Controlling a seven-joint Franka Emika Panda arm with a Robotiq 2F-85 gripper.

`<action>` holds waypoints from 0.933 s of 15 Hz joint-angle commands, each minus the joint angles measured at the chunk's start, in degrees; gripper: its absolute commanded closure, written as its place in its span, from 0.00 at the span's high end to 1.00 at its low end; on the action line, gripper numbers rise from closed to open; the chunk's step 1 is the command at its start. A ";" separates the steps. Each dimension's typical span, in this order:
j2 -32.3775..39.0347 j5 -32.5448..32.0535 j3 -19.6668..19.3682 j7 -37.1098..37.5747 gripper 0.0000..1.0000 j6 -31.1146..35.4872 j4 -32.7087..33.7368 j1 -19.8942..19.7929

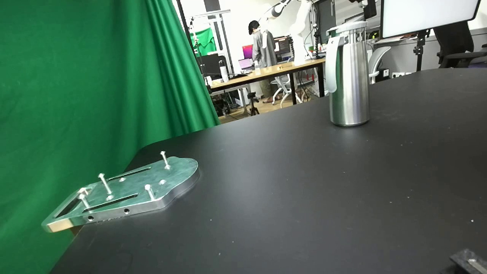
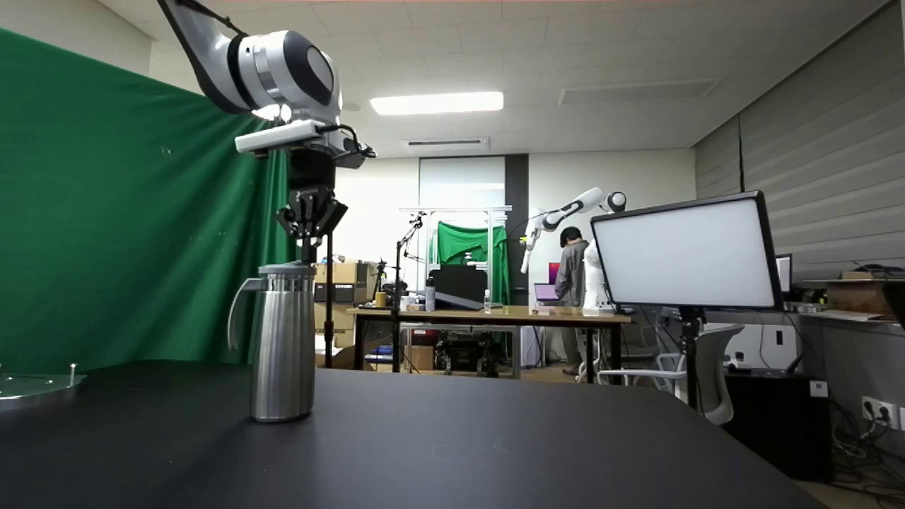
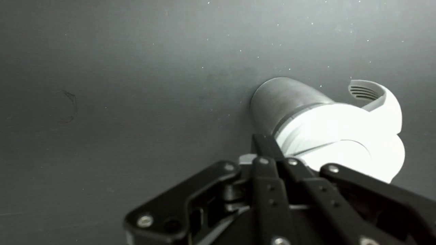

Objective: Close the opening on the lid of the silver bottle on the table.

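the silver bottle (image 2: pixel 283 353) stands upright on the black table (image 2: pixel 495 452), its curved handle (image 1: pixel 332 64) hanging down one side and the greyish lid (image 2: pixel 285 269) on its top end. over it the gripper (image 2: pixel 309 254) points down, its two fingers (image 3: pixel 267 146) pressed together with nothing between them. the tips are right at the lid – whether they touch it, i cannot tell. in the wrist view the lid is washed out by glare and partly behind the fingers, so how its opening stands is hard to read. well apart from the bottle, a metal plate (image 1: pixel 133 186) with bolts (image 1: pixel 105 184) lies at the table's edge – one corner juts past it, next to a green curtain (image 1: pixel 95 76). farther back, a person (image 1: pixel 269 51) stands by a wooden desk (image 2: pixel 523 318).
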 commanded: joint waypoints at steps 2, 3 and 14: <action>0.10 -0.44 -0.43 1.75 0.00 -1.00 -0.33 0.96; -0.09 -0.79 -0.47 2.32 0.00 -3.05 0.60 1.13; -0.99 -2.42 -0.48 3.83 0.00 -12.19 7.84 1.23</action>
